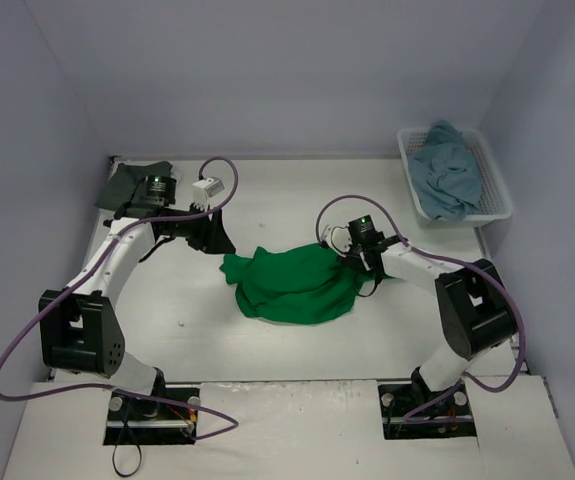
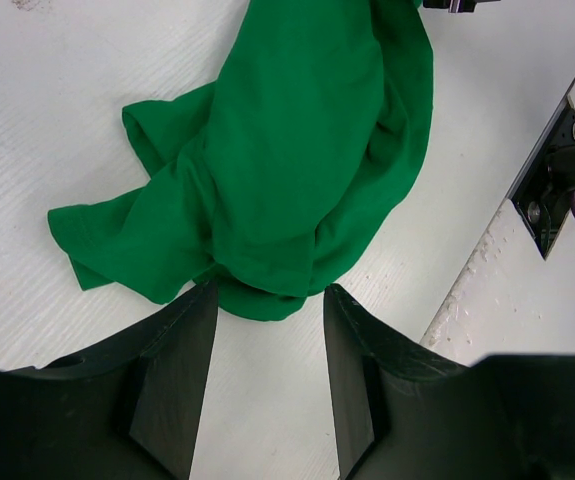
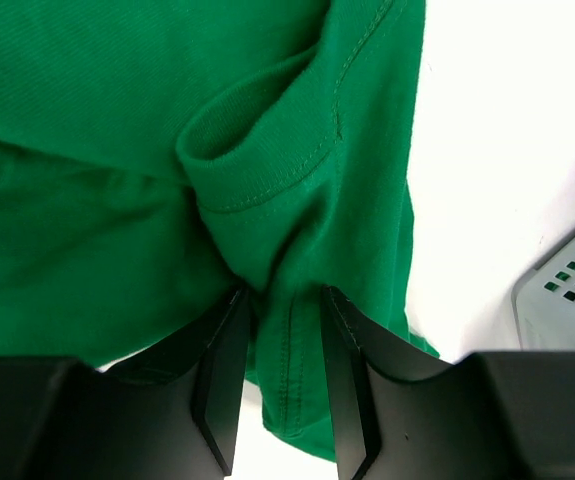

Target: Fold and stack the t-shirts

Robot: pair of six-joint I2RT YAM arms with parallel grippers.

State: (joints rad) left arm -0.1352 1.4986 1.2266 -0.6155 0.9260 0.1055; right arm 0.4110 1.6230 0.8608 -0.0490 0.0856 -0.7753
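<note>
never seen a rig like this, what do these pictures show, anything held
Two robot arms stand at the near edge of a white table, each with a two-finger gripper. The wide picture is from above and behind them; the other two from wrist cameras. A bright green cloth t-shirt lies mid-table. The left gripper is open beside it. The right gripper straddles green cloth; whether it clamps is unclear. A teal-blue shirt lies in a white plastic lattice basket; a dark grey shirt lies back left.
</note>
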